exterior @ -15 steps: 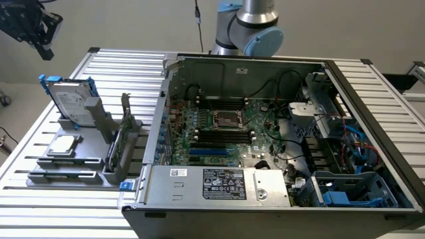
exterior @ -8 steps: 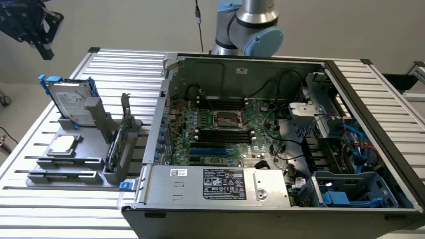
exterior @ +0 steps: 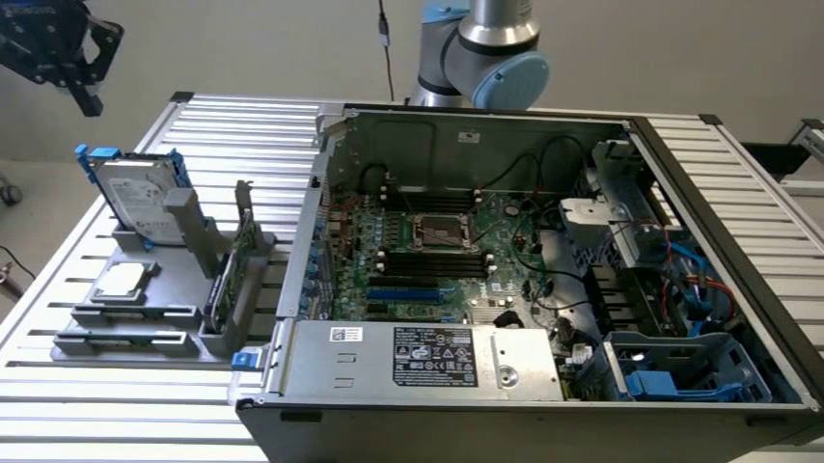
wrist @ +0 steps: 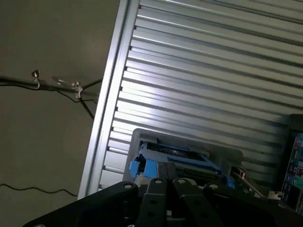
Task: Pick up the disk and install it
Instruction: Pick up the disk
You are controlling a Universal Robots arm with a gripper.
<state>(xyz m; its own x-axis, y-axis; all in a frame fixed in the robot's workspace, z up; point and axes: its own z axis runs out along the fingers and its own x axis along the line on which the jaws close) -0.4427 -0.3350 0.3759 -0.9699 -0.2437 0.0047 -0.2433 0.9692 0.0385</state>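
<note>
- One disk (exterior: 135, 193) stands on its edge in a grey stand (exterior: 129, 333). The stand sits near the bench (exterior: 129, 415) edge at the exterior view's left, just beside the open computer case (exterior: 438, 145).
- Its long side seems to run up and down, and it leans back a little.
- Blue rails (exterior: 88, 169) go up its two sides. Its flat silver face with the white label looks toward the front edge of the bench.
- It is metal, so it is likely stiff and a bit heavy.
- The flat faces look smooth and may slip, and a hard bump could hurt it.
- The top end sticks up free of the stand. A good place to hold it is likely there, with a pinch across the two flat faces.
- The claw (exterior: 85, 92) has its fingers (wrist: 158, 184) pressed together with nothing between them.
- It hangs a short way above the disk at the exterior view's left.
- The wrist view looks down at the disk's top edge (wrist: 175, 153).
</note>
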